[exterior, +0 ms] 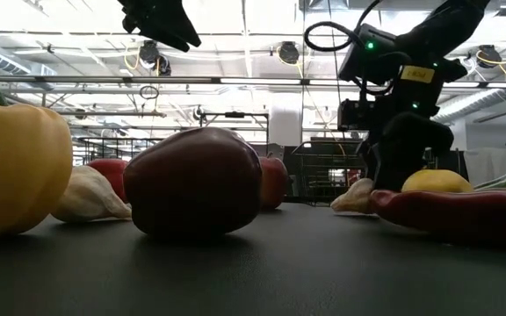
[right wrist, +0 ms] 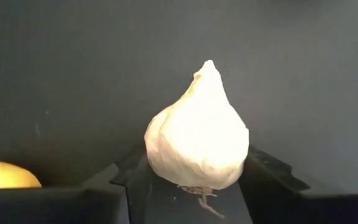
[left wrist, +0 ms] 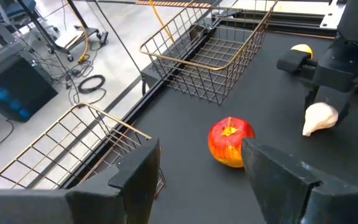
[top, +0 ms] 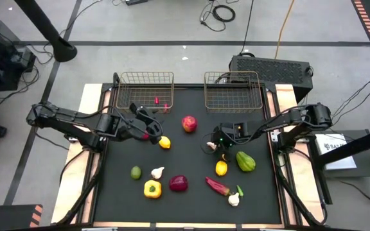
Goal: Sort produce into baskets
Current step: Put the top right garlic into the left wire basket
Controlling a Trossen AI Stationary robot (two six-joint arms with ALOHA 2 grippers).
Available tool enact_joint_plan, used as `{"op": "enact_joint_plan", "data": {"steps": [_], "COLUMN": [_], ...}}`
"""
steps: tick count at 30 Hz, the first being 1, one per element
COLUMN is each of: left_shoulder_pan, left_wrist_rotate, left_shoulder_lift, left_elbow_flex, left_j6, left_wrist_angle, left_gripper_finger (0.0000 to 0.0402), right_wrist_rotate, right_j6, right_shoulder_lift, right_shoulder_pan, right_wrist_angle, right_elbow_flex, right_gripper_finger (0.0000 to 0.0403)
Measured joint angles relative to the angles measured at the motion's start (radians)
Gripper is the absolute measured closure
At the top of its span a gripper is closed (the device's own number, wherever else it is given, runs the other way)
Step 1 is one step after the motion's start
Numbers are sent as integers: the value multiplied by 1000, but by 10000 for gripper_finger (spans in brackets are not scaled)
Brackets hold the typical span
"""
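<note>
My right gripper stands over a white garlic bulb just right of the table's middle. In the right wrist view its two fingers flank the garlic. My left gripper hangs open above the table, near the left basket, with nothing between its fingers. A red fruit lies under it and a lemon beside it. A red apple lies between the arms. The right basket stands at the far edge. My right gripper has the garlic's wide root end between its two fingers, one on each side of the bulb. The fingers come from above, slanting down. The garlic lies on the table, its pointed tip away from the wrist.
Near the front lie a lime, a second garlic, a yellow pepper, a purple onion, a red chilli and a third garlic. A lemon and a green pepper lie close to my right gripper.
</note>
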Motion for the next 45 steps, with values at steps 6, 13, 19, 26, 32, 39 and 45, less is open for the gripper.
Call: {"op": "enact_joint_plan", "data": {"steps": [6, 13, 19, 26, 32, 39, 45], "left_shoulder_pan": [0, 0, 1, 0, 0, 3, 34], "left_wrist_rotate": [52, 135, 299, 363, 393, 514, 494], "left_shoulder_lift": [11, 58, 101, 153, 232, 297, 297], "left_elbow_flex": [0, 0, 0, 0, 0, 0, 0], "left_j6": [-5, 98, 54, 101, 208, 235, 278], "left_wrist_angle": [26, 100, 217, 258, 290, 365, 359], "left_gripper_finger": [169, 169, 168, 141, 114, 109, 113], "right_wrist_rotate": [-6, -49, -49, -53, -52, -49, -49], "right_j6": [-1, -60, -80, -95, -124, -128, -130], "right_shoulder_lift": [0, 0, 0, 0, 0, 0, 0], "right_shoulder_pan": [1, 1, 1, 33, 61, 66, 66], "right_wrist_angle": [-12, -9, -7, -10, -12, -18, -19], "right_elbow_flex": [85, 237, 348, 400, 405, 405, 405], "right_gripper_finger": [190, 189, 188, 188, 188, 188, 188]}}
